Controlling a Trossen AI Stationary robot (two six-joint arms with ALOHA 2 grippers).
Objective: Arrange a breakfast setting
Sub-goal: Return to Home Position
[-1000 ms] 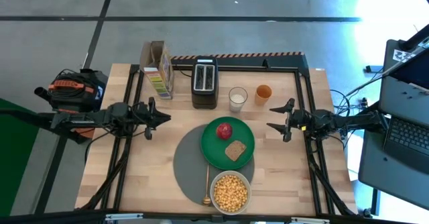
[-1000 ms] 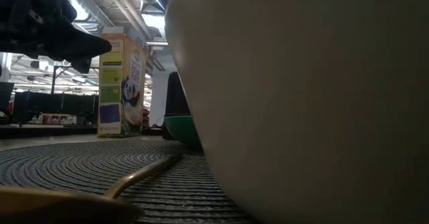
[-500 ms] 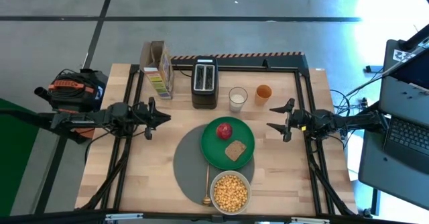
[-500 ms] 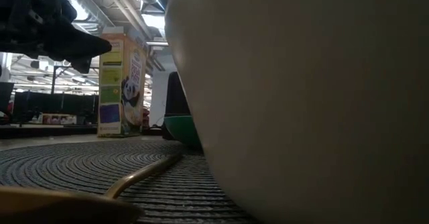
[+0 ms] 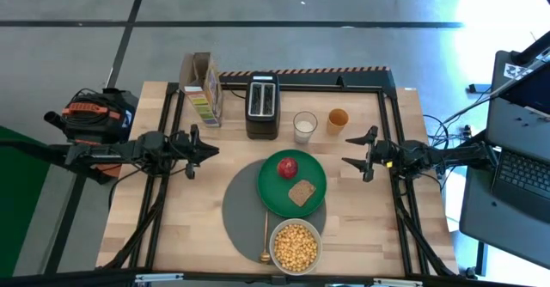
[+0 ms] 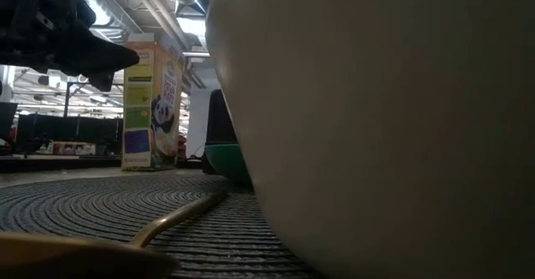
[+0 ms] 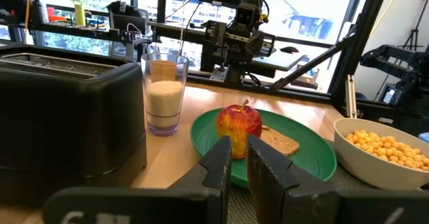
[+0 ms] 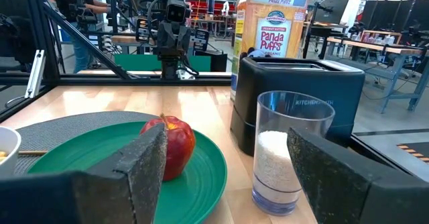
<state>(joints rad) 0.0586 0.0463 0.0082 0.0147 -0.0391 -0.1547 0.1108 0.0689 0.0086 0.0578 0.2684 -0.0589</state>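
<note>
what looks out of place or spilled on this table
Nothing is spilled or tipped. The apple and toast slice lie on the green plate, the cereal is all in the bowl, the spoon lies beside it on the grey mat. Only oddity: the plate overhangs the mat's edge toward the right gripper.

I'm on the overhead now, wooden table (image 5: 172, 227) in full view; cereal box (image 5: 204, 94), black toaster (image 5: 262, 106), glass (image 5: 305, 126) and orange cup (image 5: 338, 120) stand in a row straight on the wood; round grey mat (image 5: 242, 208) lies flat mid-table; green plate (image 5: 273, 189) overlaps mat and bare wood; pale bowl (image 5: 295, 223) straddles the mat's edge.
</note>
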